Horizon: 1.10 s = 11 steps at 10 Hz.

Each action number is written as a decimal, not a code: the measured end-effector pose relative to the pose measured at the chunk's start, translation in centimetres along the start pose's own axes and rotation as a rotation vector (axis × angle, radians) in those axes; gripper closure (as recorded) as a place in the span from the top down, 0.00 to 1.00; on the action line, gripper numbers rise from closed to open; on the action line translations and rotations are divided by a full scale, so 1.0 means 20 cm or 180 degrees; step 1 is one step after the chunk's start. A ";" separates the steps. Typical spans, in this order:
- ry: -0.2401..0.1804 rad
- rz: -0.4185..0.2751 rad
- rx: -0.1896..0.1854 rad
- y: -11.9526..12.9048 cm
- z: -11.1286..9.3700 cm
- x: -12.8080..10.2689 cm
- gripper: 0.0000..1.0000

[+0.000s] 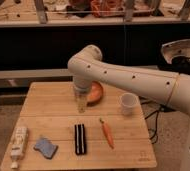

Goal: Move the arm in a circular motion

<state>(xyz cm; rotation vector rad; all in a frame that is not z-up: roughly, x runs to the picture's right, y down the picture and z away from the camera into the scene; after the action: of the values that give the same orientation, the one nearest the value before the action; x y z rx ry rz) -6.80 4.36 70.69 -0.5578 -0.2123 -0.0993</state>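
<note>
**Over the wooden surface: arm bent, tip pointing down**

Over the middle of the light wooden slatted surface (58, 107) hangs the large glossy white robot arm of thick rounded tube segments with small dark dots (123, 77). It reaches in from the right edge, elbow bent near the upper centre, last segment dropping straight down. The hand (81, 106), a narrow pale yellowish-translucent tip, sits at the arm's lower end, just left of the orange round bowl (96, 93), which it partly overlaps. Cannot tell how the hand is set, nothing visibly held.

Right of the bowl stands a white cup (128, 103). Nearer the front edge lie an orange carrot (107, 133), a black rectangular bar (79, 139), a blue crumpled cloth (45, 147) and a white flat packet (18, 143) at far left.
</note>
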 end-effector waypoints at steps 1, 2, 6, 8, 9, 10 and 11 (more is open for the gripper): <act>0.0015 0.0033 -0.0001 -0.03 0.01 0.02 0.80; 0.0031 0.0105 0.0000 -0.07 0.02 0.07 0.80; 0.0093 0.0399 -0.0029 -0.07 0.01 0.47 0.80; 0.0137 0.0586 -0.0049 -0.04 -0.02 0.72 0.80; 0.0158 0.0685 -0.0059 -0.01 -0.03 0.84 0.80; 0.0183 0.0785 -0.0067 0.01 -0.05 0.96 0.80; 0.0201 0.0858 -0.0073 0.04 -0.06 1.05 0.80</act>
<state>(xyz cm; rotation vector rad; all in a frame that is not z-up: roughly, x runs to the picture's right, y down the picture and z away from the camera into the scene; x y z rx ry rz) 13.93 3.59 74.10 -0.6005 -0.0732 0.1422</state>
